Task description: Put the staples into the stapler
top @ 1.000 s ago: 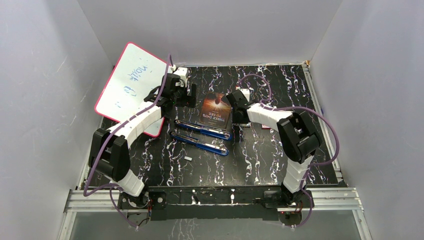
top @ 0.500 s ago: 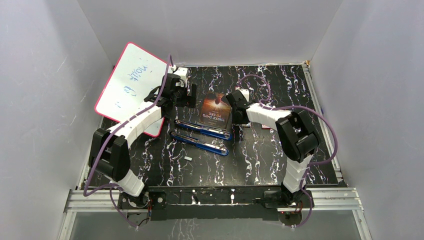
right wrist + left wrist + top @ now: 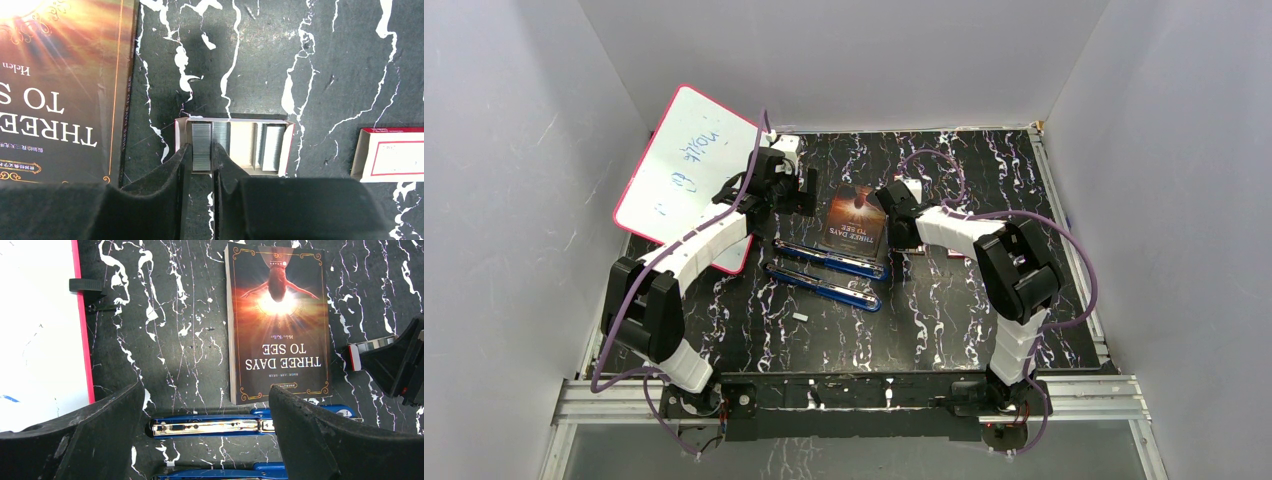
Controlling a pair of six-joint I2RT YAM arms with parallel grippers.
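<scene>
The blue stapler lies swung open in front of the book, a second one just nearer. Its shiny metal channel shows face up in the left wrist view. My left gripper hangs open above that channel, with nothing between its fingers. Several strips of staples lie side by side in a small open cardboard tray. My right gripper is shut on the leftmost strip, one finger against each of its long sides. That strip still rests in the tray.
A book lies flat between the two grippers, behind the stapler. The tray's red-and-white sleeve sits just to the right of it. A pink-rimmed whiteboard leans at the left wall. One small grey strip lies loose on the black marbled table.
The right gripper's fingers have drawn in against the staple strip. Both arms have stayed almost where they were.
</scene>
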